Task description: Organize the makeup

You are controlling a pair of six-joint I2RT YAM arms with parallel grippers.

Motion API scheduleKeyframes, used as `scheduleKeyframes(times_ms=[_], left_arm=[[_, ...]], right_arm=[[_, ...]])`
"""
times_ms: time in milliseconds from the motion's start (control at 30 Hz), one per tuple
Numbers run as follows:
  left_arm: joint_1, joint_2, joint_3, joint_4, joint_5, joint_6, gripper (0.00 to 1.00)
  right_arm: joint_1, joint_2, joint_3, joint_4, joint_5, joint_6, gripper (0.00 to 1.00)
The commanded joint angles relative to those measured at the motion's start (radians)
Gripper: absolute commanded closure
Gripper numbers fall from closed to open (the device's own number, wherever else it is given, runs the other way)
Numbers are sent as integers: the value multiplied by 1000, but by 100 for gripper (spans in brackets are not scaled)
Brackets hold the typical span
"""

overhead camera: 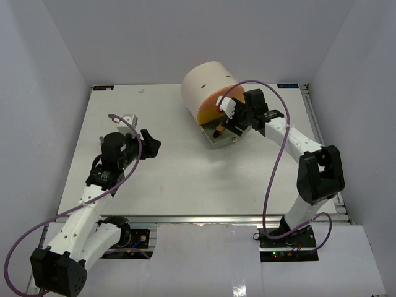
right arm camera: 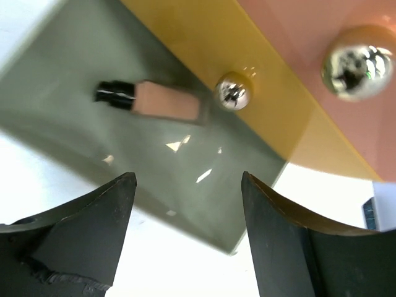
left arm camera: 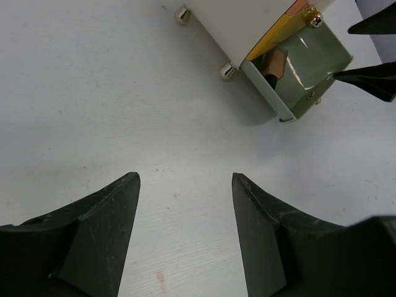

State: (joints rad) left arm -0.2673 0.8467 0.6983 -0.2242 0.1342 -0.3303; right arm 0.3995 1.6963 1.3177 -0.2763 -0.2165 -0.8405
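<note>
Tan tube [right arm camera: 167, 102] on the floor of the open grey drawer [right arm camera: 74, 55], just beyond the parted jaws of the right gripper [right arm camera: 187, 182], long axis running finger to finger, so likely needing a wrist turn; left gripper [left arm camera: 185, 182], jaws likewise parted, well apart.

A cream drum [overhead camera: 202, 85] stands on small metal feet [left arm camera: 228, 71] at the far right-centre of the white table [overhead camera: 179, 179]. Its grey drawer [overhead camera: 221, 135] is pulled out toward the near side, below yellow [right arm camera: 185, 37] and orange [right arm camera: 297, 25] drawer fronts with shiny round knobs [right arm camera: 356, 60].
</note>
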Motion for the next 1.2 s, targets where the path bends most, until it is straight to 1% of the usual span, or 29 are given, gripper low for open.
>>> scheduleKeyframes(times_ms=[0,67,100,167,233,300,333,367,400,500,567,667,733,800,900,967,1100,1167], left_arm=[[24,31,1,-15,-42,-13,29],[48,62,8,-33,-78,-29,29],[65,79,12,-42,-96,-38,29],[104,110,20,-62,-120,-61,29],[134,159,37,-110,-188,-96,29],[159,173,33,-133,-270,-166,28],[172,175,24,-133,-311,-176,26],[183,179,20,-130,-341,-185,24],[198,185,15,-126,-368,-195,23],[311,225,-13,-23,-412,-149,16],[376,256,-23,36,-410,-130,15],[411,323,-33,97,-464,-120,14],[420,364,-44,162,-494,-94,14],[436,426,-60,215,-497,-84,14],[447,480,-65,287,-473,-65,13],[450,514,-70,332,-485,-44,13],[457,580,-57,410,-505,-7,15],[458,649,-28,444,-506,24,17]], right_arm=[[1,-260,-91,-7,-247,226,24],[-17,-364,-207,36,-347,334,8],[-29,-422,-268,67,-388,384,4],[-58,-525,-376,128,-464,445,7],[-97,-576,-457,131,-627,414,6],[-157,-621,-502,154,-689,412,6],[-177,-644,-520,188,-728,426,6],[-201,-657,-545,189,-754,426,6],[-254,-683,-586,241,-780,462,6],[-306,-701,-615,256,-865,479,5],[-318,-701,-622,258,-889,488,4],[-324,-699,-621,258,-900,494,4],[-327,-700,-622,258,-899,494,3],[-332,-704,-626,259,-900,494,3],[-345,-707,-631,264,-905,499,3],[-352,-705,-633,264,-911,504,3],[-361,-699,-637,264,-914,506,3],[-368,-692,-637,264,-916,506,3]])
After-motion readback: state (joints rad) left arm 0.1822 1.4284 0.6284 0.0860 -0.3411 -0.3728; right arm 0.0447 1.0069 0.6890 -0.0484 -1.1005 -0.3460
